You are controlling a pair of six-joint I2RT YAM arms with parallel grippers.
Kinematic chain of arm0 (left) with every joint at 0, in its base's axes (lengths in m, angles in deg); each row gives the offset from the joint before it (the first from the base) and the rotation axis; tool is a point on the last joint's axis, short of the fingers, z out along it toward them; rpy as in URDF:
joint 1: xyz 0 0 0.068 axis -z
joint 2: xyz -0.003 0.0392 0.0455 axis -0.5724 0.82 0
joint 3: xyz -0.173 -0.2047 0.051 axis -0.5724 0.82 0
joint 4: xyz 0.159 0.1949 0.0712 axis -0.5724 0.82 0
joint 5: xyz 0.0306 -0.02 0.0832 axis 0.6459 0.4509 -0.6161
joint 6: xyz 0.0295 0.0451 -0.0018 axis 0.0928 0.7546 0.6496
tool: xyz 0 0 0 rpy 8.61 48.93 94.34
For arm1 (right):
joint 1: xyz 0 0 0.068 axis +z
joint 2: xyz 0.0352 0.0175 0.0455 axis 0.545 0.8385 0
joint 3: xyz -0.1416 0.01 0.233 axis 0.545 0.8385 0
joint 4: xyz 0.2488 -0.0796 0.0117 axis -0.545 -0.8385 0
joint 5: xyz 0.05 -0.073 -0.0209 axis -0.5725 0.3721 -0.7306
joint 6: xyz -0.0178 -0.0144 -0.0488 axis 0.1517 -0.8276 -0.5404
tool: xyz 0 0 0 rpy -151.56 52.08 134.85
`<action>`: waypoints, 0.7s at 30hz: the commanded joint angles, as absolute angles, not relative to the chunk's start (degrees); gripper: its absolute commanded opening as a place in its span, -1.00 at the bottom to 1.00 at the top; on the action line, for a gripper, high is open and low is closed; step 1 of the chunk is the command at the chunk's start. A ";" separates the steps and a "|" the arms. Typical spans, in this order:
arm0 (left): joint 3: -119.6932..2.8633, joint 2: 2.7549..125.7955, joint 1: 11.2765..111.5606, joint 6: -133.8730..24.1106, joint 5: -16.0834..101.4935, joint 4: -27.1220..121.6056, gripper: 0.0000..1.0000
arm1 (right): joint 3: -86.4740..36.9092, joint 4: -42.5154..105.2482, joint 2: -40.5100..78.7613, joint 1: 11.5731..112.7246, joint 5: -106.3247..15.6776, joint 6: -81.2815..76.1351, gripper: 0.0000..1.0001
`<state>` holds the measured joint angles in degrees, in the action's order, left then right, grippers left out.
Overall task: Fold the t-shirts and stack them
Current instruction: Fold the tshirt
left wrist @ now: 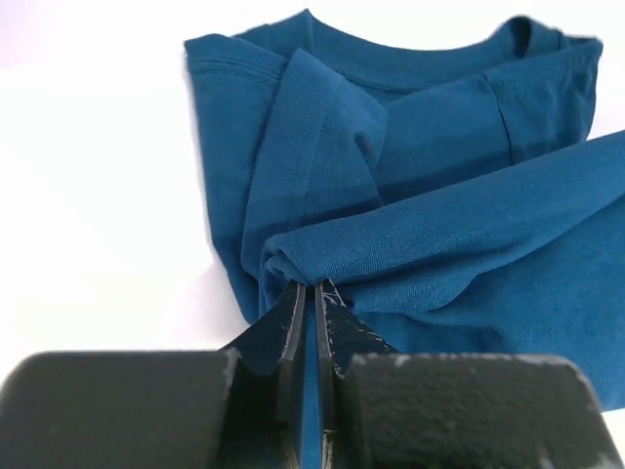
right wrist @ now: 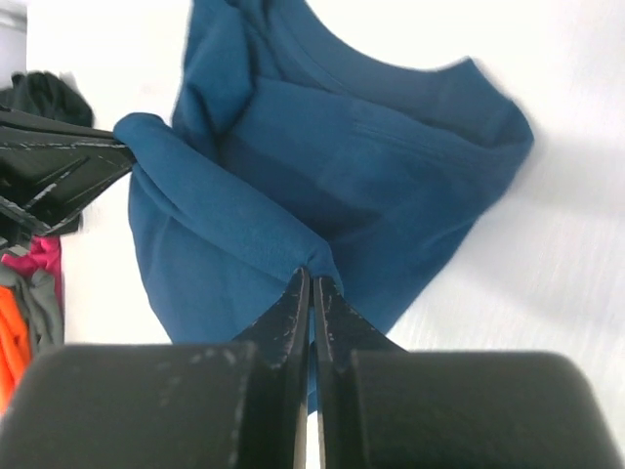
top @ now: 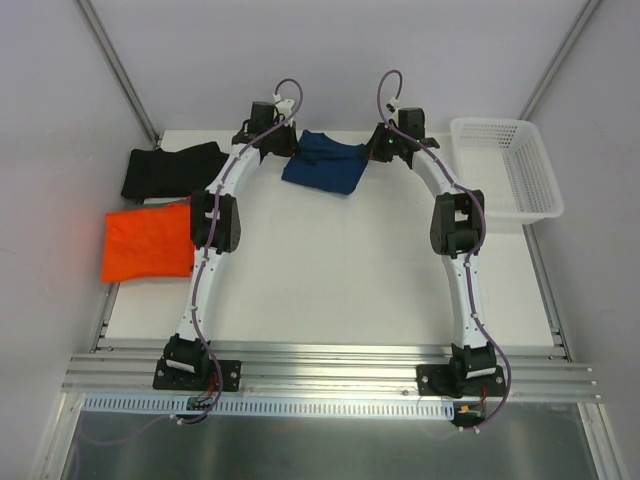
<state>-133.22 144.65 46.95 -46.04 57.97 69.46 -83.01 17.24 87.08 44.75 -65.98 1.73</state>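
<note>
Top external view is showing both arms reaching to the far side of the white worktop [top: 330, 270], meeting over the crumpled navy-blue cloth t-shirt [top: 322, 165] lying at the back centre. On the left wrist view, the left claw [left wrist: 314, 290] is clenched, pinching a rolled fold of that blue cloth right at its tips. On the right wrist view, the right claw [right wrist: 311, 280] is clenched too, biting the other end of the same roll.

Over at the left edge the bright-orange cloth t-shirt [top: 148, 242] is lying flat, looking folded, with the black cloth t-shirt [top: 170, 170] bunched just behind it. The white plastic lattice basket [top: 492, 123] is sitting far right, well apart.

Now the danger, as I'm reading it: both bites are shallow, tip-only. If the arms spread or lift unevenly, the cloth could slide out of one claw and sag. And each pinch may be catching several layers, so the shirt could come up twisted, sleeve trapped inside, rather than opening flat.
</note>
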 commanded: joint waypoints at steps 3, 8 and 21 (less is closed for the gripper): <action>-132.50 139.34 46.43 -43.92 53.69 58.14 -1.00 | -87.40 21.33 86.58 44.10 -62.03 -1.12 -0.99; -131.44 136.80 46.43 -43.92 54.04 56.73 -1.00 | -87.49 21.33 85.35 44.01 -61.94 -1.30 -0.99; -103.41 106.39 46.43 -43.83 65.90 73.41 -1.00 | -67.81 10.44 62.86 44.27 -72.39 3.09 -0.99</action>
<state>-104.77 116.39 46.97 -45.48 61.95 68.31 -69.11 14.22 73.42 44.97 -69.10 2.27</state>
